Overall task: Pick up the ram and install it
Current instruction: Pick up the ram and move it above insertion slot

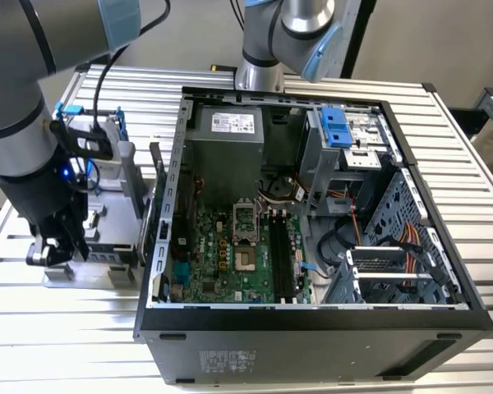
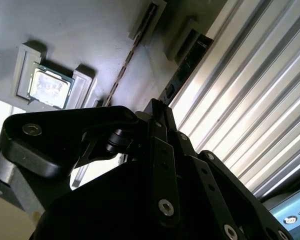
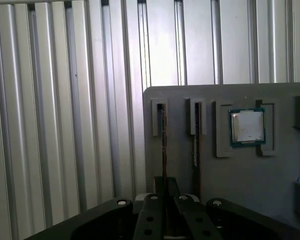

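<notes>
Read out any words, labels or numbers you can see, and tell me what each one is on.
Nothing here can be read.
Too small: white label on the power supply.
Too small: sticker on the computer case.
Blurred: markings on the processor.

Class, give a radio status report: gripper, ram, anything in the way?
Gripper low over the holder, lined up on the ram. Ram stands on edge in the holder, not installed. Second ram beside it, apart.
</notes>
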Controlling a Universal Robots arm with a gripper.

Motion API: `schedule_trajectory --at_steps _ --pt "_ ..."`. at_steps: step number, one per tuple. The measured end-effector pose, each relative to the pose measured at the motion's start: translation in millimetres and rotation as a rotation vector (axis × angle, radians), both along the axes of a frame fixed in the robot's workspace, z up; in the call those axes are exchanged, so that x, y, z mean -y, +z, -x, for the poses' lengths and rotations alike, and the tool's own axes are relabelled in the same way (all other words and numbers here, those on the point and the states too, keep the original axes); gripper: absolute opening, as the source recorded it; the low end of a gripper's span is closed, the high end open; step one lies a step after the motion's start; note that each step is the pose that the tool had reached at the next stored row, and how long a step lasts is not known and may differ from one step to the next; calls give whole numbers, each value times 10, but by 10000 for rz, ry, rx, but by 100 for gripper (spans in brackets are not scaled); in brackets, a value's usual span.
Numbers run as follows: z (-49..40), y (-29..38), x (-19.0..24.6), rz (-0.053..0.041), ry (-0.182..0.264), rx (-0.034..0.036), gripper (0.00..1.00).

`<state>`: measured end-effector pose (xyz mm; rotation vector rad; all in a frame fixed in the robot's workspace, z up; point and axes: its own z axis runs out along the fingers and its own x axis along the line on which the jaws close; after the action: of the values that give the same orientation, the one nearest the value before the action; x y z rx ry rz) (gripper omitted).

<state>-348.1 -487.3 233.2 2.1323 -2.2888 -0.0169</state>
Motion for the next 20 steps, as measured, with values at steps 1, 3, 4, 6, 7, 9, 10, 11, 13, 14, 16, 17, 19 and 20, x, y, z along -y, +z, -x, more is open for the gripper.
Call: schedule_trajectory --at_steps 1,3,4,6,7,9,10,11,13,14,16,17,19,20 --pt "0 4 0 0 0 0 0" --pt "1 12 -1 -1 -2 1 0" --pt "1 16 -1 0 -2 0 0" --pt "1 25 -1 -1 -2 1 0" --pt "1 29 -1 -1 -2 1 0" --pt "0 38 0 -1 0 1 0" --pt "0 43 0 0 0 0 0" --pt "0 48 0 -1 0 1 0" --pt "0 56 0 -1 0 1 0" --pt "0 60 0 -1 0 1 0" --pt "0 68 0 -1 0 2 0" --pt "1 73 -1 -1 -2 1 0" --pt "1 81 -1 -1 -2 2 0" --pt "1 85 -1 -1 -2 2 0"
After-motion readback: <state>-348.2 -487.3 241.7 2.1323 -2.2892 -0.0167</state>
